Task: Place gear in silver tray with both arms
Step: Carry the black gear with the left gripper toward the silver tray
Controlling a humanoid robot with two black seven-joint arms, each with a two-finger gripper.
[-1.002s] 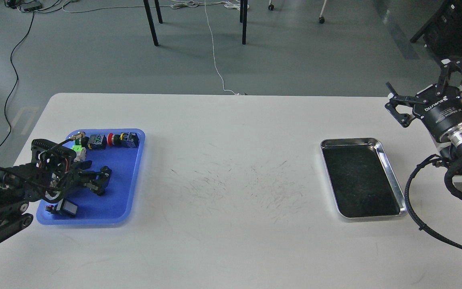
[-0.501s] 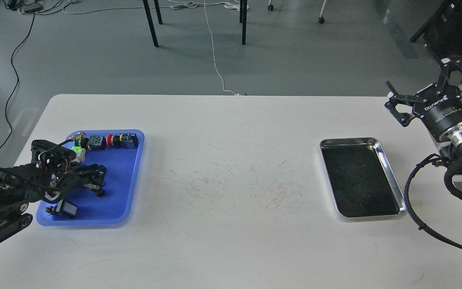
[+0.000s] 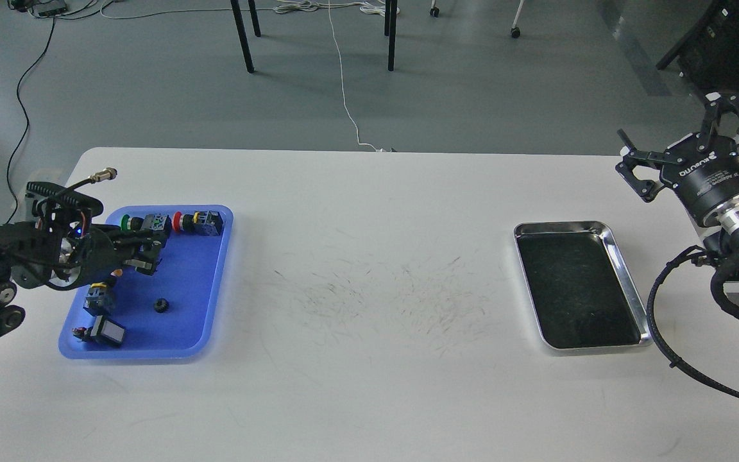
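Observation:
A small black gear (image 3: 162,305) lies loose on the floor of the blue plastic tray (image 3: 190,282) at the left of the table. My left gripper (image 3: 151,254) hovers over the tray's far half, above and behind the gear and apart from it. Its fingers look spread and hold nothing. The silver tray (image 3: 559,226) sits at the right of the table, and its dark bottom is bare. My right gripper (image 3: 671,122) is held high beyond the silver tray's far right corner, wide open and empty.
Along the blue tray's far edge stand a green button (image 3: 126,221), a black part (image 3: 155,223), a red button (image 3: 178,221) and a black and yellow switch (image 3: 206,222). A white-faced switch (image 3: 106,332) and another small part (image 3: 97,296) lie near its left side.
My left gripper has risen and pulled back toward the tray's far left, uncovering the gear, which stays on the tray floor. The right arm has not moved.

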